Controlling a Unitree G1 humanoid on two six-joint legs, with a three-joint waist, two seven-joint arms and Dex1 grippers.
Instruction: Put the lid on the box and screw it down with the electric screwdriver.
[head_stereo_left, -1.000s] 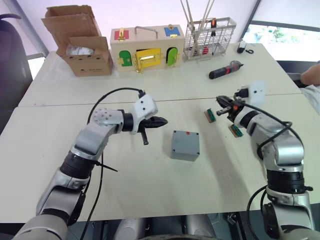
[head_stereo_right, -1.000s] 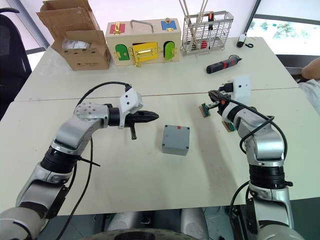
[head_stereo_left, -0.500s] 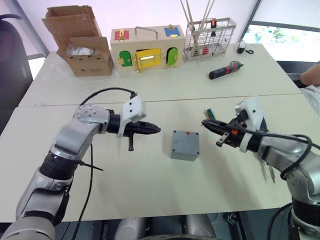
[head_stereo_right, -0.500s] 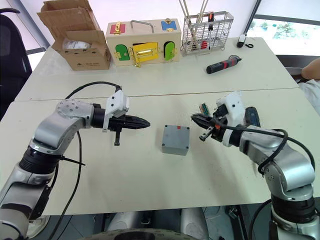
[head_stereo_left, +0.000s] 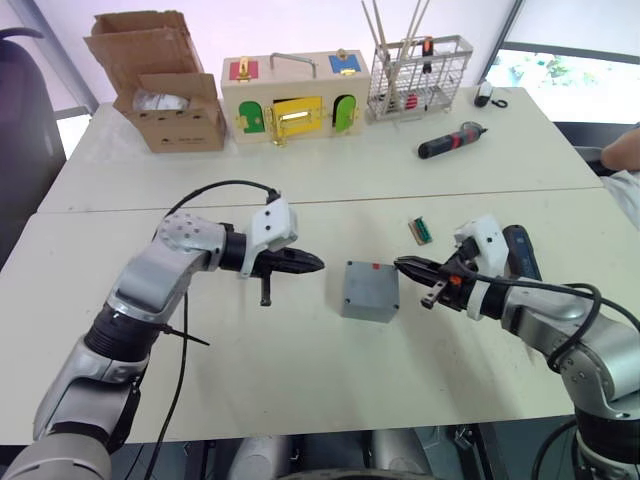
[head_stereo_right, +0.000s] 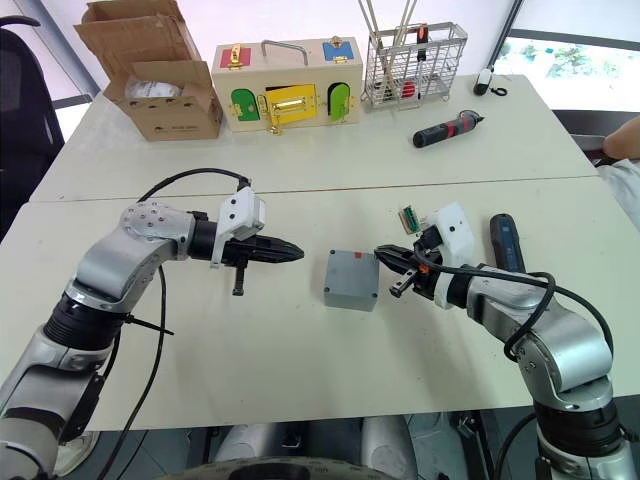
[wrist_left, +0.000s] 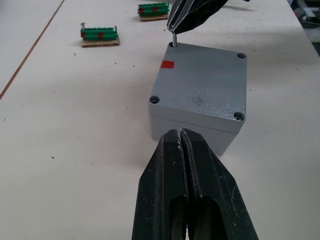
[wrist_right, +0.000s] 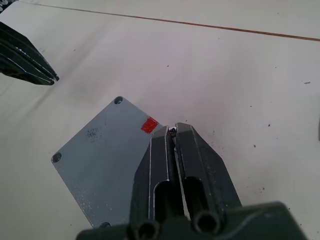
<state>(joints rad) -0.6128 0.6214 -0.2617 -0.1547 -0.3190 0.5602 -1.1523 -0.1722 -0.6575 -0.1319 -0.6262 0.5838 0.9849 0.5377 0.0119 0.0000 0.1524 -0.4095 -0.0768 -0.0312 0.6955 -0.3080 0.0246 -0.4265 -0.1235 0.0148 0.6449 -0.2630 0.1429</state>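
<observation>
Lid (wrist_left: 202, 82) already seated on box (head_stereo_left: 369, 291). Right gripper (wrist_left: 192, 19), pinched on a screw (wrist_left: 174, 39), lowering it into corner hole directly beneath. Left gripper (head_stereo_left: 312, 264) clenched empty, opposite. Electric screwdriver (head_stereo_left: 521, 253) behind right gripper.

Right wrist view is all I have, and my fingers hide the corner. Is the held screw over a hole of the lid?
Observer: Yes. The screw in the right gripper has its tip at the lid's corner hole beside the red mark.
Operator: Where is the electric screwdriver?
Observer: It lies on the table beside the right arm, untouched.
</observation>
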